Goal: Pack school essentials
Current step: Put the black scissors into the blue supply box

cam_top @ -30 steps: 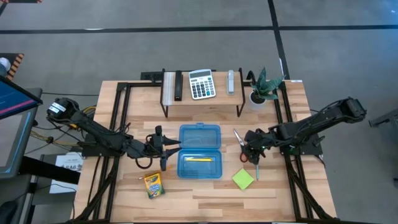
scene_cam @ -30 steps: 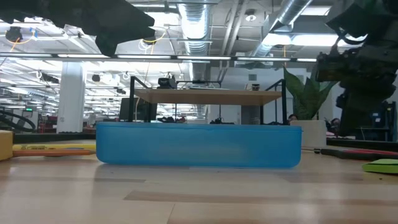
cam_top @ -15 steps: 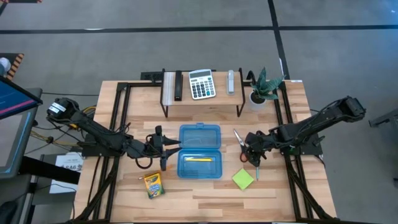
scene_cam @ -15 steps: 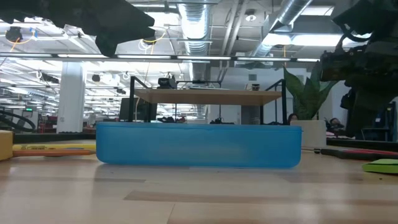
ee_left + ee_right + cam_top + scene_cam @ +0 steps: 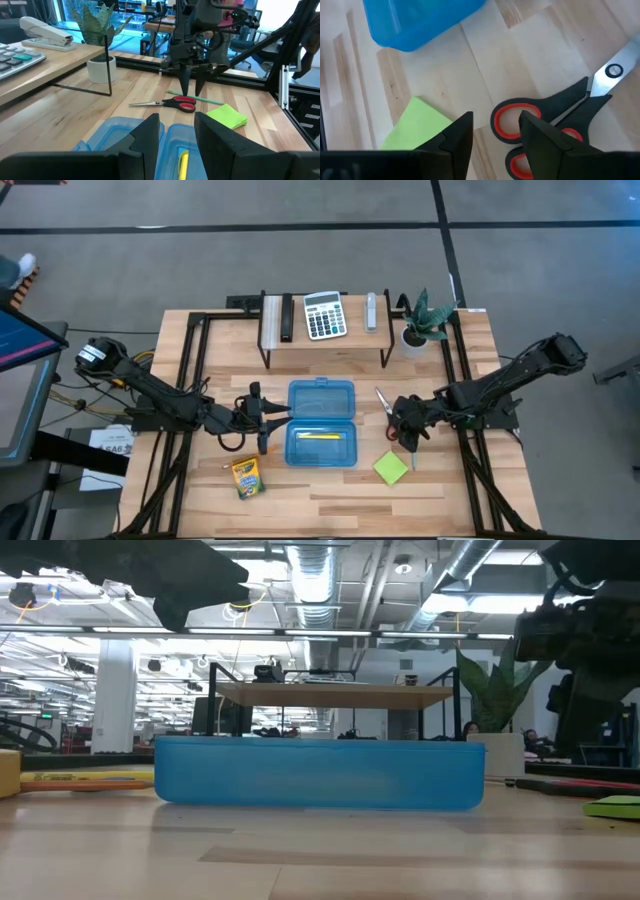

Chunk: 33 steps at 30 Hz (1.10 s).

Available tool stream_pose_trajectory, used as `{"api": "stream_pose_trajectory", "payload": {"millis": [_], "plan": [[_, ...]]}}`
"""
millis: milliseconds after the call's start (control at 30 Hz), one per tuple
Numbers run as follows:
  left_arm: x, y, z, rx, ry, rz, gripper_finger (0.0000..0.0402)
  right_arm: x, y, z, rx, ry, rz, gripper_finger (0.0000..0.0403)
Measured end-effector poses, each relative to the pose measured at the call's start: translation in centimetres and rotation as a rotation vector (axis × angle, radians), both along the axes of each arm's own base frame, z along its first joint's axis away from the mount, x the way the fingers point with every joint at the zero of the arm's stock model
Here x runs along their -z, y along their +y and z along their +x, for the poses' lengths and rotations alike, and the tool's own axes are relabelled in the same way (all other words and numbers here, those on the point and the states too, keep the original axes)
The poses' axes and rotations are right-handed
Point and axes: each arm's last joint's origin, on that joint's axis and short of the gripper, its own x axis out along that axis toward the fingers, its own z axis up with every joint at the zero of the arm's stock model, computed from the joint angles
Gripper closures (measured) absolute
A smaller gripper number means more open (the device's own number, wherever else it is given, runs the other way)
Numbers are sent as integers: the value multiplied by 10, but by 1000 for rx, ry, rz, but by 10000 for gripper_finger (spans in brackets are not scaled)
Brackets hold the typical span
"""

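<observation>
An open blue plastic box [image 5: 321,423] lies mid-table, with a yellow pencil [image 5: 320,436] in its near half. The red-handled scissors [image 5: 388,408] lie flat to its right. A thin green pen [image 5: 413,457] and a lime-green sticky-note pad [image 5: 392,468] lie nearer the front edge. The crayon box [image 5: 245,477] is front left. My right gripper [image 5: 495,140] is open and points down over the scissors' red handles [image 5: 512,122]; in the left wrist view its fingertips [image 5: 192,92] stand just above them. My left gripper [image 5: 268,420] waits open at the box's left side.
A wooden riser along the far edge carries a calculator [image 5: 323,315], a stapler [image 5: 371,310] and dark bar-shaped items [image 5: 286,318]. A potted plant [image 5: 418,328] stands far right. Black frame rails run down both sides. Bare wood shows along the front edge.
My right gripper has crept slightly toward the near edge, over the scissors' handles. The left arm and all objects have stayed still.
</observation>
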Motion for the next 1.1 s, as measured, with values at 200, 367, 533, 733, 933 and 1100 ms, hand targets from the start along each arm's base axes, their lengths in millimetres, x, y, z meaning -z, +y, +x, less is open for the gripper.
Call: {"api": "stream_pose_trajectory", "payload": {"millis": [200, 367, 533, 733, 933, 1100], "plan": [[0, 0, 0, -1, -1, -6, 290, -18, 4, 9, -26, -43, -2, 221], [0, 0, 0, -1, -1, -7, 290, -26, 6, 13, -42, -14, -41, 221], [0, 0, 0, 6, -2, -19, 290, -19, 7, 15, -37, 42, -57, 220], [0, 0, 0, 4, 1, -17, 290, -3, 9, 20, -22, 133, -75, 220], [0, 0, 0, 3, 1, -17, 290, 14, 9, 22, -9, 241, -102, 220], [0, 0, 0, 1, 0, -17, 290, 21, 9, 24, 23, 289, -110, 220]]}}
